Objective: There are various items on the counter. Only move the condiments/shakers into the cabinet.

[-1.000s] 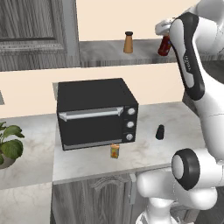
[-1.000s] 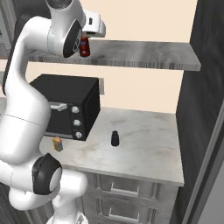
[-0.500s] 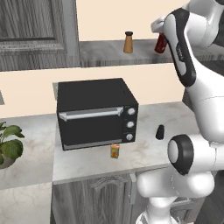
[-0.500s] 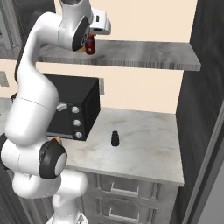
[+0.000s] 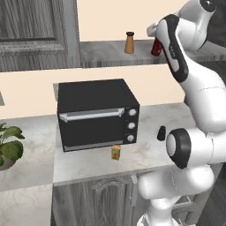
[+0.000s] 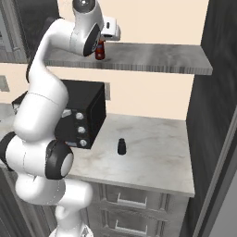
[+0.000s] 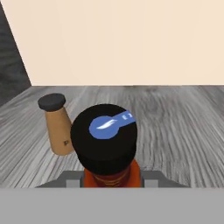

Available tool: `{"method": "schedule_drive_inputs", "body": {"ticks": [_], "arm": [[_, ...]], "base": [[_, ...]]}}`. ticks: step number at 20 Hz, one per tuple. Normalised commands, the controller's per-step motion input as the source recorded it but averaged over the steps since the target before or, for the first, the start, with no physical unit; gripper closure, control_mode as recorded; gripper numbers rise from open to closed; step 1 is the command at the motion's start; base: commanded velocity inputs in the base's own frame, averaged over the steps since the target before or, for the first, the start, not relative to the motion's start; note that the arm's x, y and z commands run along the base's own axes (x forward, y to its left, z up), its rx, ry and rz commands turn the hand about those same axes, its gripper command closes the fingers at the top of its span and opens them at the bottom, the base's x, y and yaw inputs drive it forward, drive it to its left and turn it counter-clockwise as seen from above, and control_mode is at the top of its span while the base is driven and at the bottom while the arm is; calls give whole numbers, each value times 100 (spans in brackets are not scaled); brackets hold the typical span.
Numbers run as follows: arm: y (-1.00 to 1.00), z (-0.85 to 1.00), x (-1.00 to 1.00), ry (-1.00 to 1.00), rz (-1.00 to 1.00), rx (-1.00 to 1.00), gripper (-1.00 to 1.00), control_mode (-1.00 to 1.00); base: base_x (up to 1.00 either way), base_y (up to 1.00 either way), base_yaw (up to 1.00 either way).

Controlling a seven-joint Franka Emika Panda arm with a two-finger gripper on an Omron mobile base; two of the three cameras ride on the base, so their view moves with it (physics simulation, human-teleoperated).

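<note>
My red bottle (image 7: 109,175) has a black cap (image 7: 105,138) with a blue mark on top. The shaker (image 7: 57,127) to its left is tan with a black cap. The shelf (image 6: 152,58) is grey wood-grain, the wall (image 7: 122,39) pale peach. Down on the white marbled counter (image 6: 152,148) stand a black oven (image 5: 95,112), a black shaker (image 6: 121,146) and an orange-yellow carton (image 5: 115,152).

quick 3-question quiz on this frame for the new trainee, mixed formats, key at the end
1. True or false: the tan shaker stands on the cabinet shelf.
2. What does the claw hold? A) red bottle B) orange carton C) black shaker
3. Which condiment stands on the counter?

Key: 1 true; 2 A; 3 black shaker.
</note>
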Motion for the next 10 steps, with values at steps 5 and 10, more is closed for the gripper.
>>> {"method": "schedule_drive_inputs", "body": {"ticks": [5, 10], "arm": [[0, -9, 52, 0, 0, 0, 100, -100], [0, -8, 39, 0, 0, 0, 100, -100]], "base": [[0, 0, 0], [0, 0, 0]]}}
